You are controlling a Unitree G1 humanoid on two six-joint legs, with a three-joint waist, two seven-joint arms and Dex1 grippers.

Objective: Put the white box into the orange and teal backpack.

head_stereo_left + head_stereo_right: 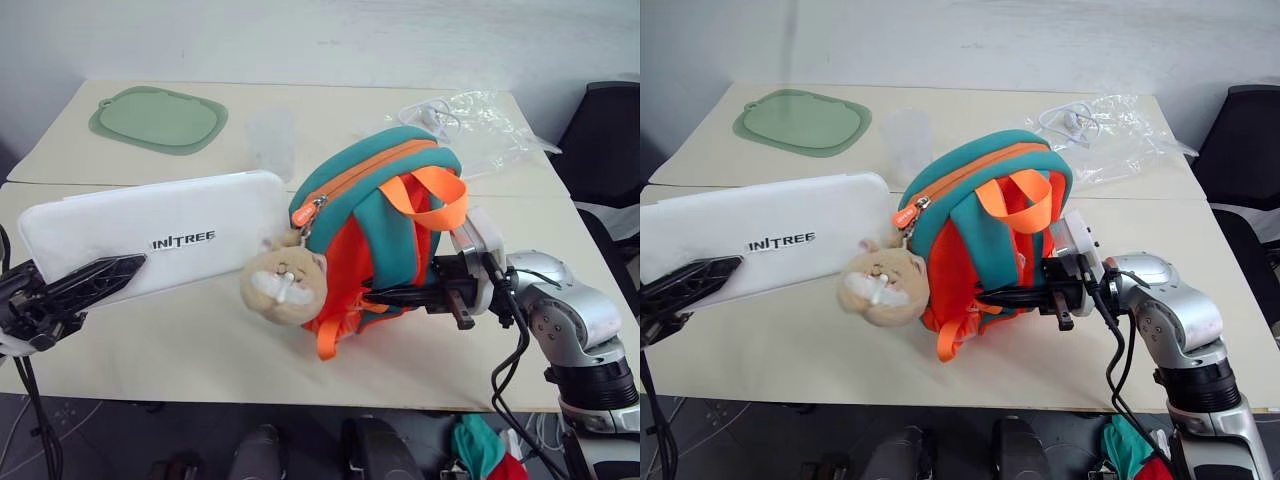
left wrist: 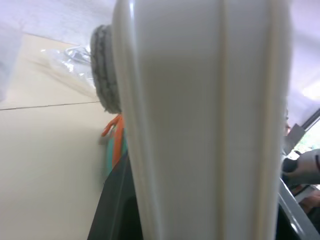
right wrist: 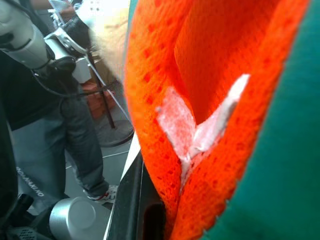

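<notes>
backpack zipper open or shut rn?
Open, as far as it shows. The orange zipper runs open across the top of the backpack, its pull down by the plush charm. The box is outside.

box: white box (image 1: 160, 245) was long and flat with rounded corners, grey lettering on top, held up off the table on the left, its right end just beside the plush charm
backpack: small backpack (image 1: 385, 215) in orange and teal, zipper open, propped upright mid-table, orange straps facing right
charm: tan plush animal (image 1: 285, 285) hung from the zipper pull
</notes>
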